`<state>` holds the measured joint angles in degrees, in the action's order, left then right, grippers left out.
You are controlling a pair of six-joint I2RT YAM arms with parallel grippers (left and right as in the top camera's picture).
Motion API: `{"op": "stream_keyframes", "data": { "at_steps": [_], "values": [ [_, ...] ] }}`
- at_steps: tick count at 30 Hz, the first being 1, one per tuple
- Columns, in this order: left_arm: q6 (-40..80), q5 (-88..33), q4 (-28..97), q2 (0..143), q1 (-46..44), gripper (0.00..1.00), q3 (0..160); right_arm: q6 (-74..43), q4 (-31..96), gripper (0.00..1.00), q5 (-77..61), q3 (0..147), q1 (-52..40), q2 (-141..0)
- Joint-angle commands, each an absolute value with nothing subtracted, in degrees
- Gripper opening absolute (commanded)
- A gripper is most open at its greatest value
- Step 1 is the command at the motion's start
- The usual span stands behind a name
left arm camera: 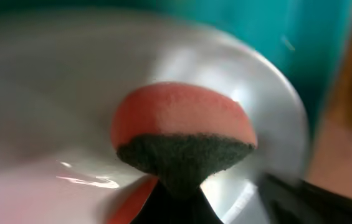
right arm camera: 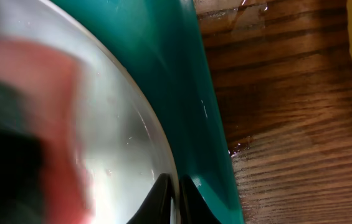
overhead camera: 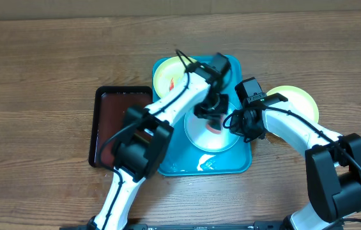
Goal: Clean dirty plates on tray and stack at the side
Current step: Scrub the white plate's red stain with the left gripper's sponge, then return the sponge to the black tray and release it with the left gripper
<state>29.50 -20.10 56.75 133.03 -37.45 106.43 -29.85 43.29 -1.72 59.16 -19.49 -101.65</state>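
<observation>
A white-bluish plate (overhead camera: 207,142) lies in the middle of the turquoise tray (overhead camera: 180,163). My left gripper (overhead camera: 213,121) is shut on a red sponge with a dark scrub side (left arm camera: 182,134), pressed on that plate (left arm camera: 51,93). My right gripper (right arm camera: 176,193) is shut on the plate's right rim (right arm camera: 144,124), next to the tray wall (right arm camera: 182,74). A pale yellow-green plate with a red smear (overhead camera: 169,75) sits at the tray's far left. Another pale yellow-green plate (overhead camera: 298,102) lies on the table to the right of the tray.
A smaller black tray with a reddish-brown inside (overhead camera: 113,121) stands to the left of the turquoise tray. Wet spots show on the wood by the tray's right edge (right arm camera: 238,146). A puddle glints in the tray's front (overhead camera: 207,163).
</observation>
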Motion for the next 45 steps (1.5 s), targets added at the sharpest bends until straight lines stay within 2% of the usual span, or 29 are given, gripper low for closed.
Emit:
{"op": "stream_keyframes", "data": {
  "at_steps": [1, 6, 17, 27, 32, 37, 41, 45],
  "values": [
    [28.27, -26.89, 57.14, 134.69, -39.33, 0.04, 105.51, -29.82, 43.68, 0.05, -0.03, 59.37, -19.53, -102.35],
    [28.56, -23.81, 61.56, 134.65, -36.64, 0.04, 105.54, -29.82, 43.83, 0.05, -0.05, 59.37, -19.53, -102.35],
    [29.56, -2.61, 71.96, 131.22, -32.40, 0.04, 105.56, -29.85, 43.81, 0.05, -0.03, 59.37, -19.53, -102.35],
    [26.57, -7.05, 73.69, 111.50, -30.52, 0.04, 105.56, -29.76, 43.86, 0.05, -0.03, 59.37, -19.53, -102.35],
    [26.13, -0.03, 78.43, 100.99, -24.08, 0.04, 105.54, -28.25, 43.83, 0.06, -0.03, 59.37, -19.53, -102.35],
    [26.39, 10.87, 84.33, 98.63, -15.64, 0.04, 105.10, -28.10, 43.81, 0.06, -0.05, 59.37, -19.53, -102.35],
    [25.98, 8.80, 82.04, 99.33, -9.45, 0.04, 98.63, -28.10, 43.79, 0.06, -0.05, 59.37, -19.53, -102.35],
    [21.96, 2.70, 70.65, 99.39, -6.81, 0.04, 85.27, -28.08, 43.83, 0.06, -0.05, 59.37, -19.53, -102.35]
  ]
}}
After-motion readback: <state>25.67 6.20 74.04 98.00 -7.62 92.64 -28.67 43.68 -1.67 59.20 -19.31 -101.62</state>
